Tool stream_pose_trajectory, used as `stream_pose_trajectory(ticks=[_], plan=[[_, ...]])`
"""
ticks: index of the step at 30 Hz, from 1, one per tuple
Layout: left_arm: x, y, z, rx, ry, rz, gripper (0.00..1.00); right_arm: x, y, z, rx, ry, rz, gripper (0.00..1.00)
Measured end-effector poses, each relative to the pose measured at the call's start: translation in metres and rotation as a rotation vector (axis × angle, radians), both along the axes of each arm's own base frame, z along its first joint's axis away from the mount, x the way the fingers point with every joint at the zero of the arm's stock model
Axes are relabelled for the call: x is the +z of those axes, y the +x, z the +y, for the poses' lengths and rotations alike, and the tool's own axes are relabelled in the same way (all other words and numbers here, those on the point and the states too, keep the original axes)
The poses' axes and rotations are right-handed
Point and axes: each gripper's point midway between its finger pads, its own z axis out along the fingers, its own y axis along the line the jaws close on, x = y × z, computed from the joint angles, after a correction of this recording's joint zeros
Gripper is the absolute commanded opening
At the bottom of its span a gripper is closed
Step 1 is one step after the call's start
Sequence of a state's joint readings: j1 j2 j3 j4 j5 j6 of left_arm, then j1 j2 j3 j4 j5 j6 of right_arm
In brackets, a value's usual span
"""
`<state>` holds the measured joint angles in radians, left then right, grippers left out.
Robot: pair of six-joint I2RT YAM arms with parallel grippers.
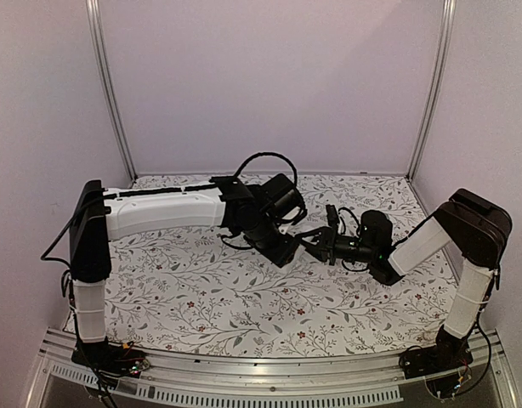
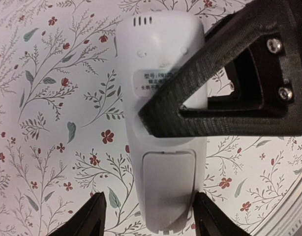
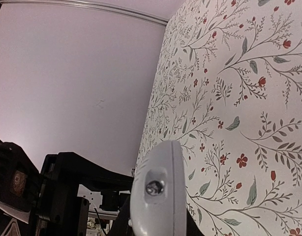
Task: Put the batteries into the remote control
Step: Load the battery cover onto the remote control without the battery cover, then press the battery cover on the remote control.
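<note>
Right tool (image 1: pixel 310 245) clamping remote control (image 2: pixel 161 64), left tool (image 2: pixel 150 216) open

The left arm (image 1: pixel 163 212) has smooth white shells between boxy black joints, and a thin black cable (image 1: pixel 263 156) loops at its wrist. The right arm (image 1: pixel 418 245) matches it, white segments and a black elbow housing. The right gripper (image 1: pixel 314 246) has a triangular black finger (image 2: pixel 225 113) of ribbed plastic with two silver screws (image 2: pixel 274 45).

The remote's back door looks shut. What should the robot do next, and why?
Probably draw the open left gripper back from the battery cover. The remote control shows its back, cover shut; the right gripper has a finger across its middle, and the left fingers flank the cover.
</note>
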<state>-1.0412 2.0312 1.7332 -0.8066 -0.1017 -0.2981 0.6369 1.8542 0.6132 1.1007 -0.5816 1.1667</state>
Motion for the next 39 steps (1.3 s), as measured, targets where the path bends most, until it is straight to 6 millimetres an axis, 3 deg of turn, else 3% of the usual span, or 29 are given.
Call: stream_pose_trajectory(ticks=[4,10,13,17,22,26,34,39], plan=[[0.003,0.000,-0.003,-0.012,-0.017,-0.006,0.80,0.005,-0.001,0.001,0.005,0.018,-0.006,0.01],[0.017,-0.005,-0.002,-0.046,-0.072,-0.032,0.87,0.011,-0.002,0.002,0.009,0.038,-0.015,0.01],[0.038,-0.006,-0.003,-0.063,-0.125,-0.064,0.99,0.011,-0.002,0.003,0.012,0.041,-0.015,0.01],[0.069,-0.008,0.001,-0.079,-0.196,-0.127,0.99,0.012,-0.004,0.003,0.023,0.045,-0.008,0.00],[0.104,-0.016,0.027,-0.115,-0.260,-0.252,1.00,0.013,-0.009,0.005,0.057,0.055,0.004,0.00],[0.113,-0.028,0.046,-0.204,-0.271,-0.346,0.87,0.021,-0.013,0.010,0.099,0.074,-0.004,0.00],[0.101,-0.062,0.063,-0.484,-0.247,-0.434,0.55,0.047,-0.019,0.023,0.192,0.129,-0.028,0.00],[0.098,-0.074,0.065,-0.616,-0.224,-0.494,0.46,0.058,-0.029,0.033,0.260,0.166,-0.030,0.00]])
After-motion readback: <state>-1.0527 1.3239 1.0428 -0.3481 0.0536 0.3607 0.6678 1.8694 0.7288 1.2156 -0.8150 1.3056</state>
